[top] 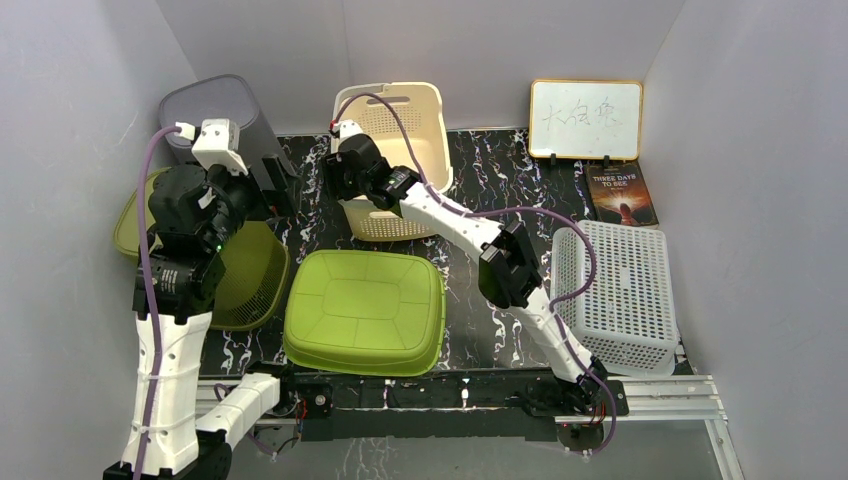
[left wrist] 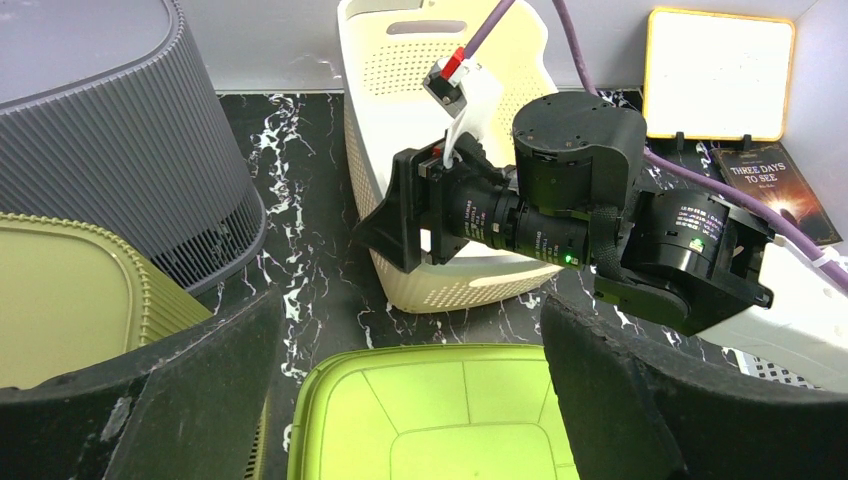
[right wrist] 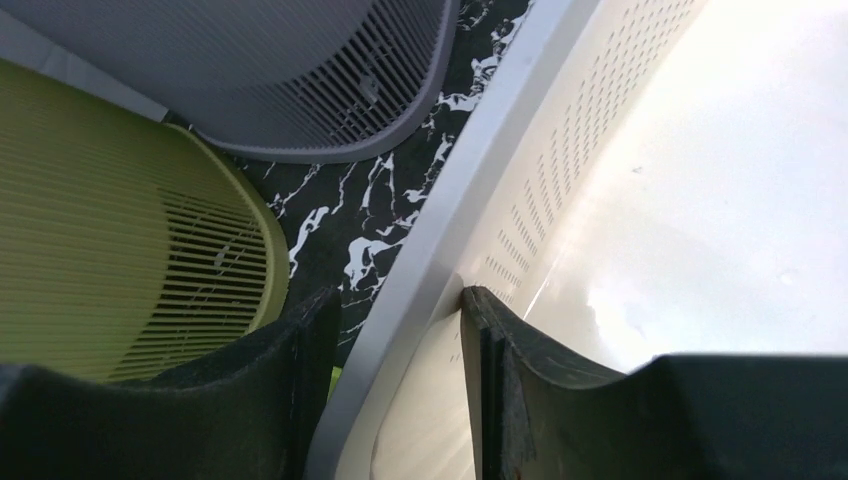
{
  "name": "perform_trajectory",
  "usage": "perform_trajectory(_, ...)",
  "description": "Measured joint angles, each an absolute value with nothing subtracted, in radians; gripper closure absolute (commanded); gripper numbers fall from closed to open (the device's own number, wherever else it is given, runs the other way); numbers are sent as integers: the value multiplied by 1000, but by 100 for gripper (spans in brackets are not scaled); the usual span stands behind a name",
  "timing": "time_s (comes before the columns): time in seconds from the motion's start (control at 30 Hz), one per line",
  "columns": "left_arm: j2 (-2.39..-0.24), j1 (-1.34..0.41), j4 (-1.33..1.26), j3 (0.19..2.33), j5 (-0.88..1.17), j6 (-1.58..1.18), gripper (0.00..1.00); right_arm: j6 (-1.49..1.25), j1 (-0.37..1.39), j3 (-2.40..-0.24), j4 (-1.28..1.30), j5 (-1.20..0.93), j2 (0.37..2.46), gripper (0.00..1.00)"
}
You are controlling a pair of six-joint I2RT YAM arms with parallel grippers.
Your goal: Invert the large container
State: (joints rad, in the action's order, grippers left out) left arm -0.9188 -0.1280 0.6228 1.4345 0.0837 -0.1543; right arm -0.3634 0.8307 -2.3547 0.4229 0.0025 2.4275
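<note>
Container: the cream perforated plastic basket (top: 410, 120) sits at the back centre of the black marbled table top (top: 500, 170), mouth up, so it is not flipped yet.
Look: thin pale walls dotted with small holes, a slot handle at the far end and a rolled rim (right wrist: 420, 300). It looks light and a bit flexible.
Step in hand: taking hold, judging by the grasp on the near-left edge and the mouth facing up.
Right gripper: the right gripper (right wrist: 400, 340) straddles that rim, one finger inside the wall and one outside. Both fingers (right wrist: 300, 400) look pressed against it, pinching the rim.
Next move: probably a lift and a roll of the wrist to carry the rim over towards the table. The pinch has to hold as the weight swings.
Risk: a thin rim could slip or bend in a one-edge grip.
Left gripper: the left gripper (left wrist: 405, 320) hovers off to the left, fingers spread wide with nothing between them.
Neighbours: a grey ribbed bin (top: 215, 105) stands just left of the basket. A lime-green plastic tub (top: 365, 310) lies bottom up just in front, so room to tip is tight.
</note>
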Motion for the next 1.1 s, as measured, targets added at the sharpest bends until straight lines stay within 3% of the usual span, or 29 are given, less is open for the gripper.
perform_trajectory(0.17, -906, -128, 630, 1420, 77, -148, 1, -338, 836, -2304, 407, 62, 2395, 100)
perform_trajectory(0.33, -907, -128, 632, 1420, 69, -141, 2, -346, 822, -2218, 379, 35, 2342, 100)
perform_trajectory(0.57, -906, -128, 652, 1420, 44, -122, 2, -519, 749, -1848, 94, -211, 2152, 100)
perform_trajectory(0.93, -904, -128, 670, 1447, 17, -105, 2, -864, 709, -1828, -389, -439, 2148, 100)
perform_trajectory(1.1, -900, -128, 672, 1448, 14, -104, 2, -991, 702, -1663, -613, -434, 2096, 100)
